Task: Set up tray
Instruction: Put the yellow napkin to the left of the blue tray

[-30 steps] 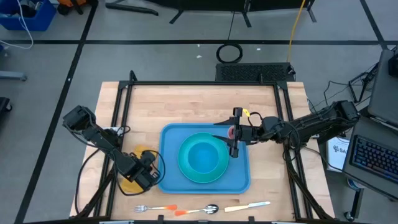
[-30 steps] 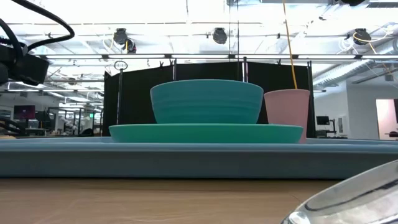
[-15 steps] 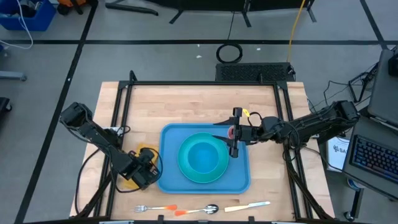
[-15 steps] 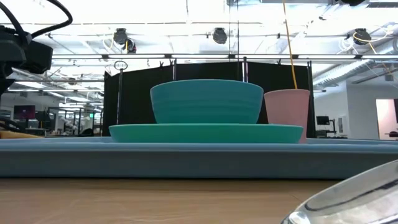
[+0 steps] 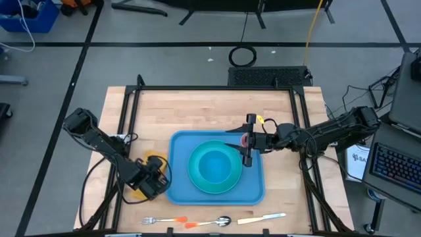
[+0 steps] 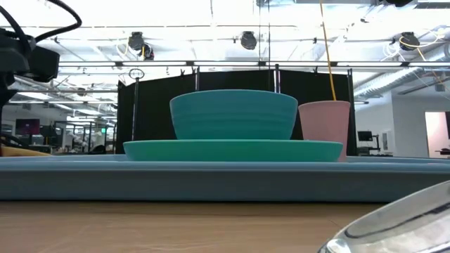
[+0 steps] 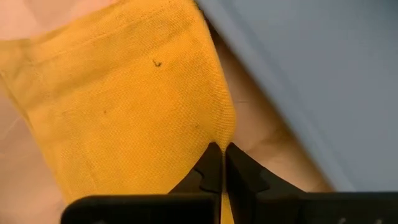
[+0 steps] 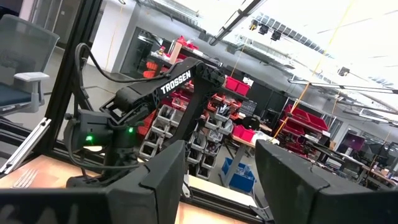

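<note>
From overhead I see the tray (image 5: 217, 191) lying flat on the table (image 5: 197, 112), a little toward 6 o'clock of centre, with a teal plate (image 5: 196, 176) on it and a bowl (image 5: 215, 166) sitting in the plate. A pink cup (image 5: 245, 139) stands on the tray at its 2 o'clock corner, just beside the plate. My left gripper (image 5: 160, 182) is down at the tray's 9 o'clock edge, on a yellow cloth (image 5: 140, 191) that lies on the table against that edge. Through the left wrist camera I see its fingers (image 7: 211, 168) pressed together, clamped on a fold of the cloth (image 7: 124, 106), with the tray's rim (image 7: 292, 118) right alongside. My right gripper (image 5: 248, 139) reaches in from 3 o'clock and sits at the cup, with its jaws part open; I cannot tell whether they touch it. Along the table's 6 o'clock edge lie a fork (image 5: 164, 220), a spoon (image 5: 212, 222) and a knife (image 5: 262, 218), apart from the tray.
</note>
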`<move>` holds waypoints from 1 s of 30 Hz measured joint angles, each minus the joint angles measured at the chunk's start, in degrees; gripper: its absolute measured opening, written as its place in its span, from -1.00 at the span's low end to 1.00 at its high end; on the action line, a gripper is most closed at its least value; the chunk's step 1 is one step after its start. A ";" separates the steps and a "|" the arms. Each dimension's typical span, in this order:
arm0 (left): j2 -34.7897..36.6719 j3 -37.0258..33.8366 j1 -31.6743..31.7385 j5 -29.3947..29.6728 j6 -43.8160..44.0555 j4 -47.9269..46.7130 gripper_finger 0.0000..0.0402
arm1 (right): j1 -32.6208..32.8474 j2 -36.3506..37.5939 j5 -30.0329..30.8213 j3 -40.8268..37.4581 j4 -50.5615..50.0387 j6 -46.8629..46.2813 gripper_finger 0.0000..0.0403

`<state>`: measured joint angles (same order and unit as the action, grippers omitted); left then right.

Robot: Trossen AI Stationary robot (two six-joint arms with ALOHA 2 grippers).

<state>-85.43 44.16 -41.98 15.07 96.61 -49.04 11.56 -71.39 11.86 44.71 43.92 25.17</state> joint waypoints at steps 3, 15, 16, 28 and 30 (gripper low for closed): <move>0.04 0.00 0.00 0.02 0.79 -1.77 -0.97 | -0.01 -0.01 0.00 0.00 0.00 0.02 -0.07; 8.35 0.07 0.15 6.76 1.00 -0.55 -0.96 | -0.01 -0.01 0.00 0.00 -0.02 0.87 -0.07; 8.64 0.07 0.49 7.16 0.74 0.06 -0.94 | -0.01 -0.01 0.00 0.00 0.00 0.87 -0.07; 8.63 0.09 1.84 13.65 -5.66 6.31 -0.96 | -0.03 -0.01 0.00 0.00 -0.02 1.05 -0.07; 8.63 0.09 2.23 13.63 -5.34 6.33 -0.97 | -0.03 -0.01 0.00 0.00 -0.01 1.05 -0.07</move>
<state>-76.80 44.25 -39.75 28.70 91.27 -42.71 11.53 -71.40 11.86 44.71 43.91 26.22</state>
